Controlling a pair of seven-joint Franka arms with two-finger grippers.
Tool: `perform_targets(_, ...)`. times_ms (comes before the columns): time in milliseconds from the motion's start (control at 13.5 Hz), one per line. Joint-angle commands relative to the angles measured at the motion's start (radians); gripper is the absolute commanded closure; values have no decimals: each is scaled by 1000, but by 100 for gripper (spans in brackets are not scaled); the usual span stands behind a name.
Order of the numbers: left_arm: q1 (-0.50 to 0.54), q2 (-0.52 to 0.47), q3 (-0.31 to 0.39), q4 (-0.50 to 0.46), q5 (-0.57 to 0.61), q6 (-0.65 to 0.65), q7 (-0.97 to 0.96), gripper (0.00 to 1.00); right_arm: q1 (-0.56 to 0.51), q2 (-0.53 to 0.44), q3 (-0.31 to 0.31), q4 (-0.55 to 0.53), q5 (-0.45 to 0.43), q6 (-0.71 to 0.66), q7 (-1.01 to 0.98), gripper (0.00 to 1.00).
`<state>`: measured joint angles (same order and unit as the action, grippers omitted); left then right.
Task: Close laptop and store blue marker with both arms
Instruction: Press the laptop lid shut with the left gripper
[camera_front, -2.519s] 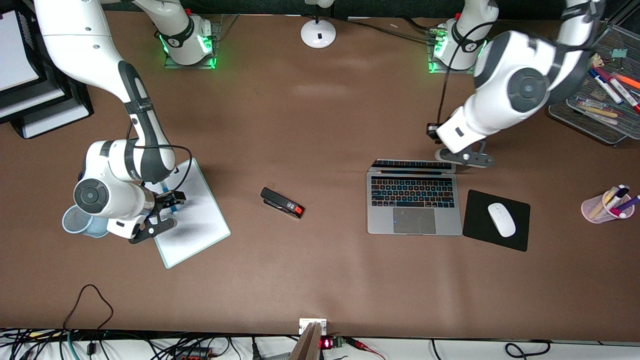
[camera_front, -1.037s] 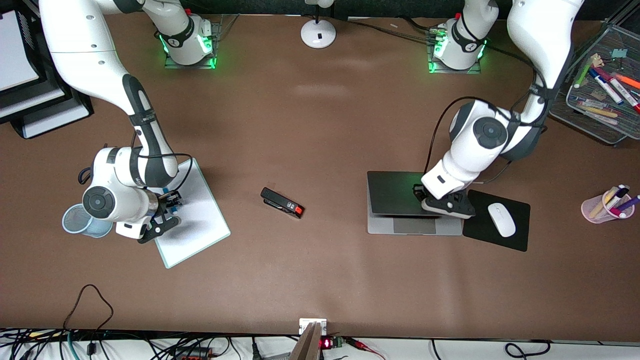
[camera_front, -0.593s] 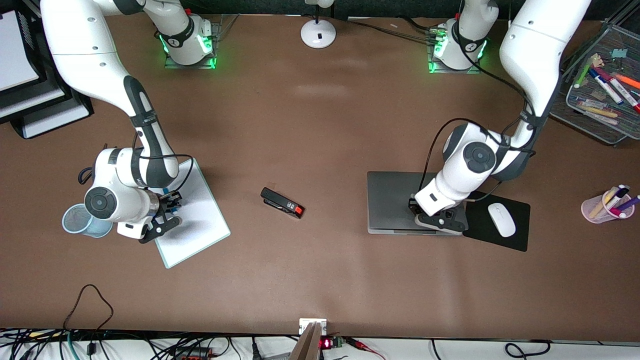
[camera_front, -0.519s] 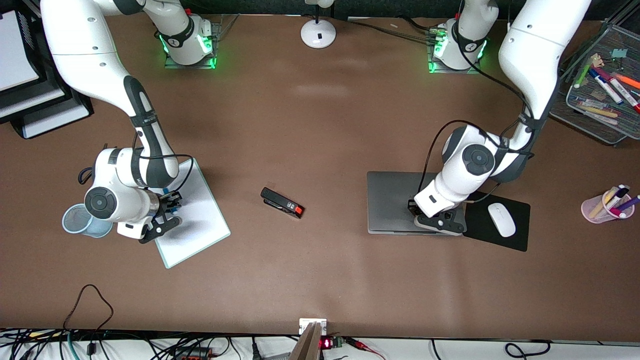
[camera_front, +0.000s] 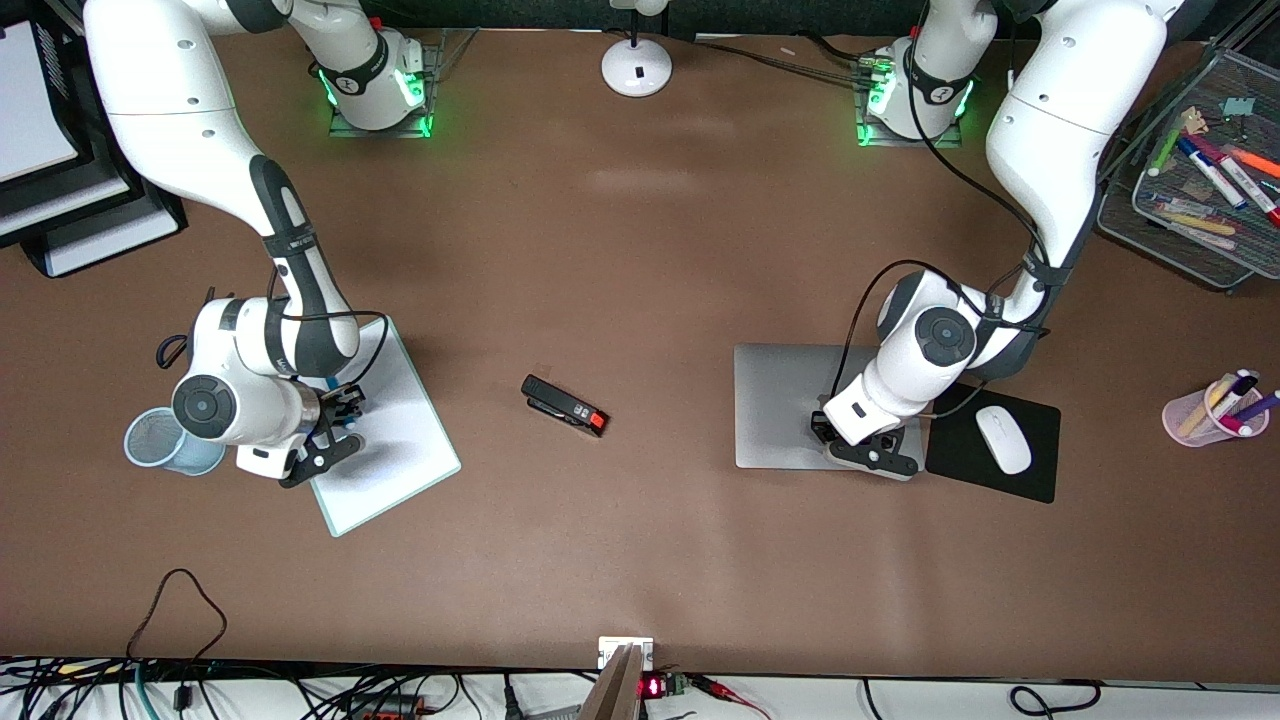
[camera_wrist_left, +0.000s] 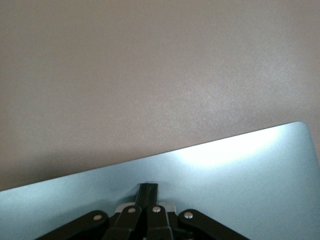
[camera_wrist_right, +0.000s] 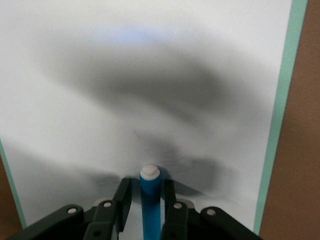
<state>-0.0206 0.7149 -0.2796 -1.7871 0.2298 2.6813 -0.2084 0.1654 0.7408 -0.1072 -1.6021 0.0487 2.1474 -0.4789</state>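
The silver-grey laptop (camera_front: 780, 400) lies closed and flat on the table; its lid also fills the lower part of the left wrist view (camera_wrist_left: 225, 170). My left gripper (camera_front: 828, 436) is shut, its fingertips (camera_wrist_left: 148, 188) pressed on the lid near the edge nearest the front camera. The blue marker (camera_wrist_right: 150, 197) with a white end lies on a white board (camera_front: 400, 450) at the right arm's end of the table. My right gripper (camera_front: 345, 408) is down on the board with a finger (camera_wrist_right: 124, 192) on each side of the marker, open, with a small gap showing on one side.
A black stapler (camera_front: 565, 405) lies mid-table. A white mouse (camera_front: 1003, 438) sits on a black pad (camera_front: 1035, 480) beside the laptop. A pink pen cup (camera_front: 1210, 412), a mesh tray of markers (camera_front: 1180, 240) and a blue mesh cup (camera_front: 155, 440) stand near the table ends.
The laptop lid went from open to flat shut as my left gripper pushed it down toward the front camera. My right gripper stayed over the blue marker.
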Motion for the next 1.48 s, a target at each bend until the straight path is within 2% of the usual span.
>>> perform_targets(0,-9,23,10,26,23,6,3,100,-6,3,1,17,20,3,-18,71)
perform_targets(222,7,0,8,37,31,-9,0,100,-6,3,1,19,20,5,-20,71)
perform_targets(593,5,-173,-7,46,31,-347,3,100,-6,5,1,19,20,5,-21,72)
perform_targets(741,4,-250,-19,48,30,-470,3,97,-6,5,1,19,20,3,-20,76)
perform_targets(1037,7,-376,-33,90,13,-749,49,81,-6,6,1,19,20,3,-21,78)
perform_targets(1185,7,-405,-33,150,-22,-878,81,63,-6,6,1,19,20,5,-21,81)
perform_targets(1333,7,-413,-32,211,-59,-975,113,27,-6,8,1,19,19,6,-24,86)
perform_targets(1407,7,-413,-30,245,-59,-1020,112,19,-6,8,1,19,19,8,-24,91)
